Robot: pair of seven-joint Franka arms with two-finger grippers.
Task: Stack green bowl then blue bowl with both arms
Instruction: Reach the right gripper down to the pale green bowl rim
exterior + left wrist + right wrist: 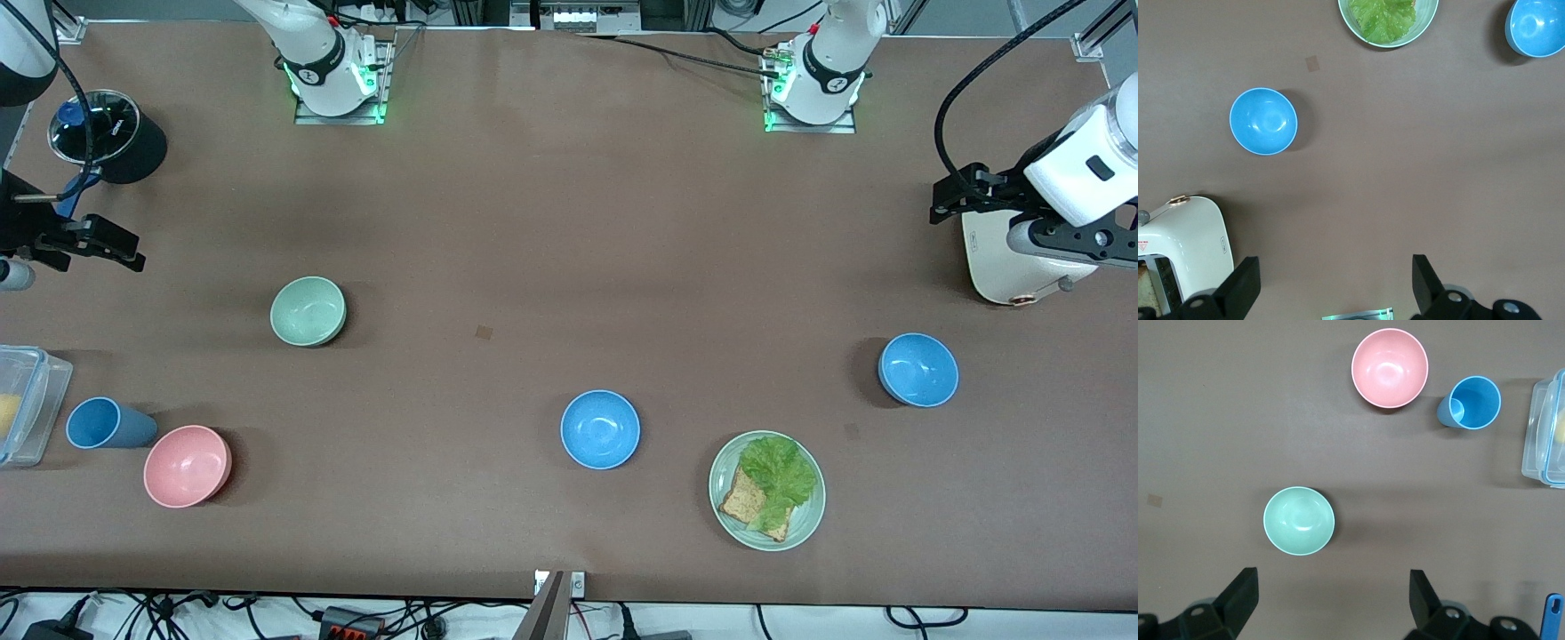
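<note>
Your green bowl (308, 310) (1299, 521) sits upright on the worktop (569, 222), mouth up; it is round, so it has no long axis and points no way. It lies toward the right arm's end, farther from the front camera than the pink bowl (187, 465) (1389, 367) and the blue cup (105, 423) (1471, 403), which stand just beside each other. A clear lidded container (25, 404) (1546, 433) sits at that end's edge, near the cup.

You have two blue bowls, both upright and empty. One (600, 428) (1536, 27) is mid-worktop, near the pale green plate (766, 490) (1388, 21) with lettuce and bread. The other (918, 370) (1263, 121) is toward the left arm's end, farther from the camera than the plate and near the white toaster (1009, 267) (1181, 247).

Right end effector (89, 242) (1331, 603): up over the worktop's right-arm end, fingers spread wide, holding nothing. The green bowl shows in its wrist view, apart from the fingers.

Left end effector (960, 200) (1335, 290): up beside the toaster, fingers spread wide, empty.
</note>
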